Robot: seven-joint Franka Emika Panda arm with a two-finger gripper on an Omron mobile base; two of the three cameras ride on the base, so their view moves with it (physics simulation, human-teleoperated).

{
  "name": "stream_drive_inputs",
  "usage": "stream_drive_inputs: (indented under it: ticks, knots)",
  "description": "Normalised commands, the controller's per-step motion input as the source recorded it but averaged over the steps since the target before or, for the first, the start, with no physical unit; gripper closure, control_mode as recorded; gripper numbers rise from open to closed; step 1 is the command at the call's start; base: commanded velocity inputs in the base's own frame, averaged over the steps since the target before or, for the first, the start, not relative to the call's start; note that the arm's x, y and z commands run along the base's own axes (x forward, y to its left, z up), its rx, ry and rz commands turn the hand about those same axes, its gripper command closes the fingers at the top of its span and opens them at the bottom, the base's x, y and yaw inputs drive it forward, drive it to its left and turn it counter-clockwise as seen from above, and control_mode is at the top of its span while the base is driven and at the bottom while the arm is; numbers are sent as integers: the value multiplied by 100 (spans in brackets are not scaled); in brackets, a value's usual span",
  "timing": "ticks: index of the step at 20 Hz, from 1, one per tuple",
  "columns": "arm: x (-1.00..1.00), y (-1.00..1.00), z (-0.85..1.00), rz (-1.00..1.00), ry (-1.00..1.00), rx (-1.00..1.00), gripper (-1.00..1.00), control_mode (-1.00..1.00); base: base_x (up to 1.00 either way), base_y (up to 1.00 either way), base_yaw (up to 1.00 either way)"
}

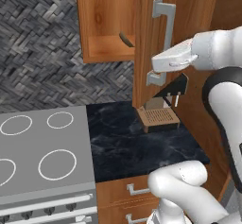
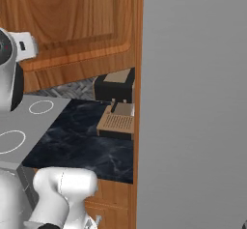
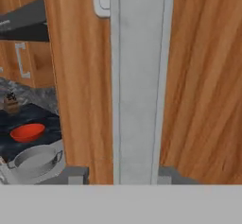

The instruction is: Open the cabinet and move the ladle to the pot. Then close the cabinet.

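Gripper [image 3: 118, 179] fingers stand apart on either side of the cabinet's [image 1: 151, 43] silver handle [image 3: 137, 86]; ladle [image 1: 125, 39] lies inside, behind the open door.

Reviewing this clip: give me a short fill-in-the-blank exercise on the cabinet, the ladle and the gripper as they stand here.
1. The cabinet door stands ____.
2. The ladle lies on the cabinet's ____.
3. The gripper straddles the door's silver ____.
4. Beside the pot sits a ____ bowl.

Missing words: open; shelf; handle; red
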Motion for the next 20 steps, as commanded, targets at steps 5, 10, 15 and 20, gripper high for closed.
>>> stream_drive_inputs:
  ticks: [5,10,15,20]
  knots:
    - [-61,-23,0,32,-3,0,-100,-100,0,0,0]
    - [-49,-5,7,14,0,0,-100,-100,0,0,0]
    - [-45,0,27,-3,6,0,-100,-100,0,0,0]
    - [-22,5,23,-15,13,0,-100,-100,0,0,0]
